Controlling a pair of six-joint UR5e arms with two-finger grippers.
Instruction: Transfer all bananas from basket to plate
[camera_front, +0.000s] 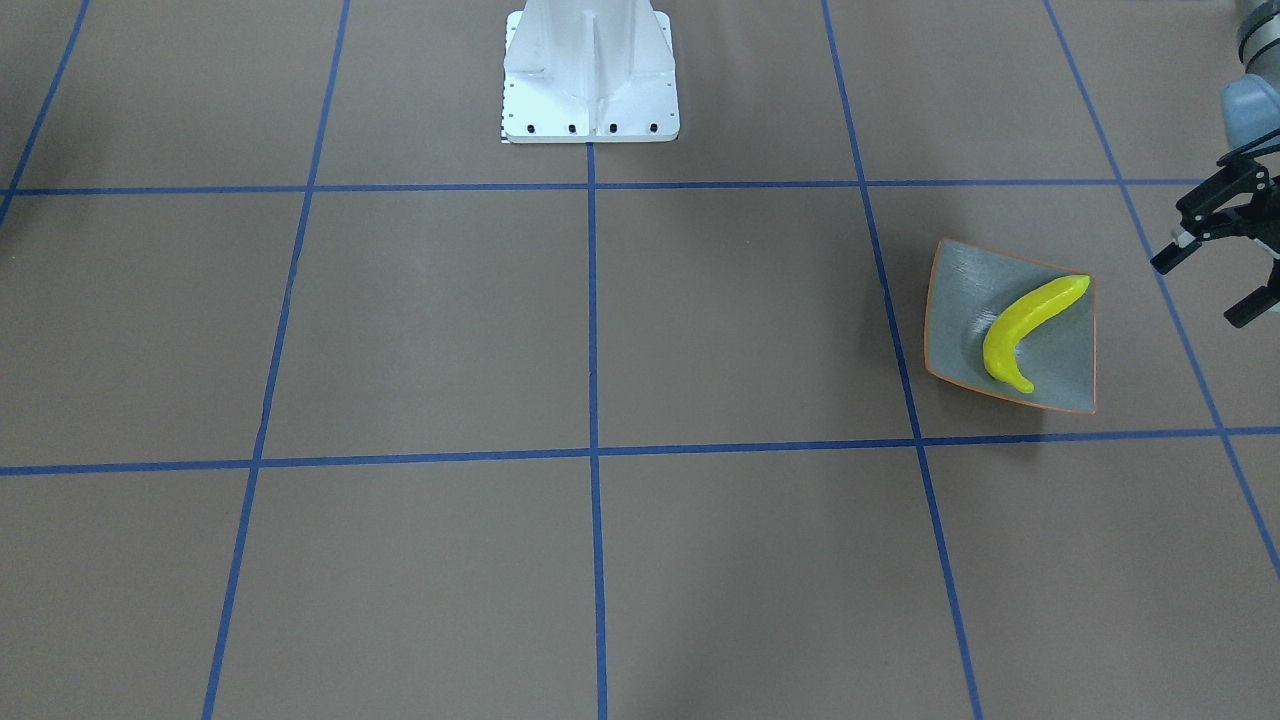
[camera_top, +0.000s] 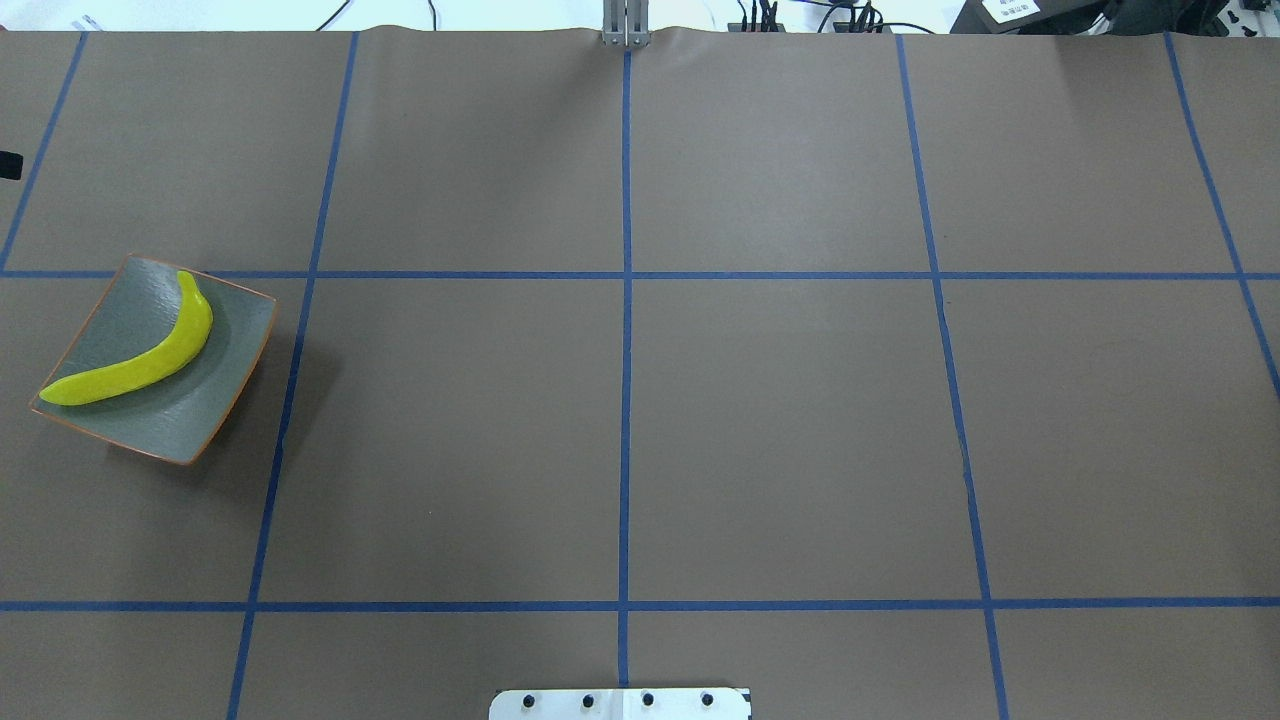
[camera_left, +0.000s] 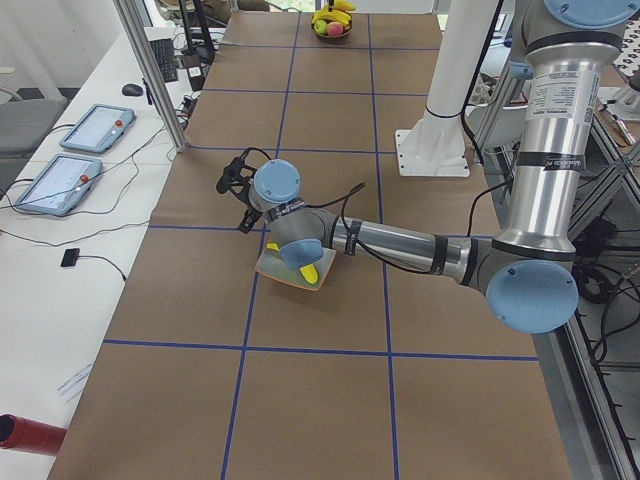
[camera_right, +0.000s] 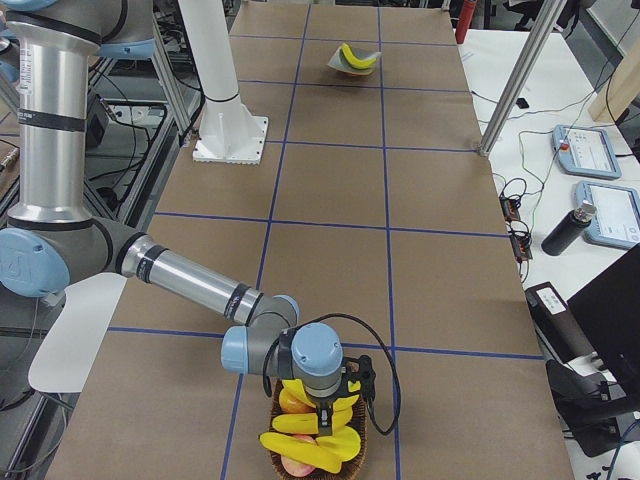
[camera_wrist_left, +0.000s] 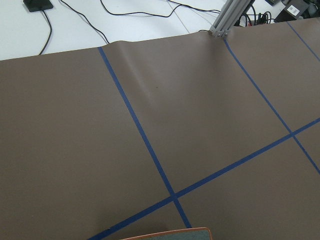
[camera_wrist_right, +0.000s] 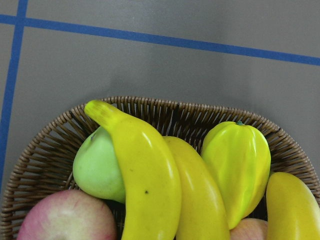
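one wide bench (camera_top: 760, 400) carries it all: basket (camera_wrist_right: 165, 112) at the far right end, plate (camera_front: 960, 290) at the left end, well apart. left end effector (camera_front: 1205, 287) hangs just beside the plate, fingers wide, empty. right end effector (camera_right: 326, 425) is over the basket; fingers wide. 1 banana (camera_front: 1025, 330) lies on the plate, 3 more bananas (camera_wrist_right: 145, 185) in the basket. prob light, stiff, glossy so slippery; best taken across mid-body, square to the curve. top one rests on a green apple (camera_wrist_right: 97, 165), w/ a yellow-green fruit (camera_wrist_right: 237, 170) & red apple (camera_wrist_right: 65, 217) near: crowded, fingers may nudge neighbours.
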